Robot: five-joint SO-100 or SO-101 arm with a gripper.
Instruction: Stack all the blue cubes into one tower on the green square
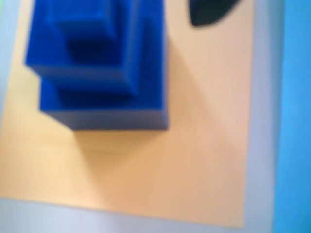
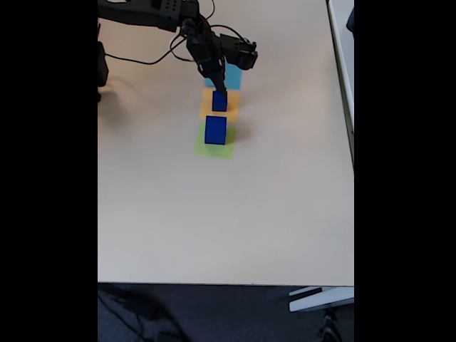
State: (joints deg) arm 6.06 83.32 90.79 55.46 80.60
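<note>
Blue cubes (image 1: 97,63) stand stepped on the orange square (image 1: 194,160), at 12 o'clock from the cube (image 2: 215,130) on the green square (image 2: 214,147). They look light, stiff, matte; I'd pinch flat opposite faces. My gripper (image 2: 219,91) hovers above; cannot tell whether it's clenched.

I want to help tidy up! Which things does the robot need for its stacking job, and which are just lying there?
For the job: blue cubes, green square, gripper.
Just lying about: orange square, light-blue square.
</note>
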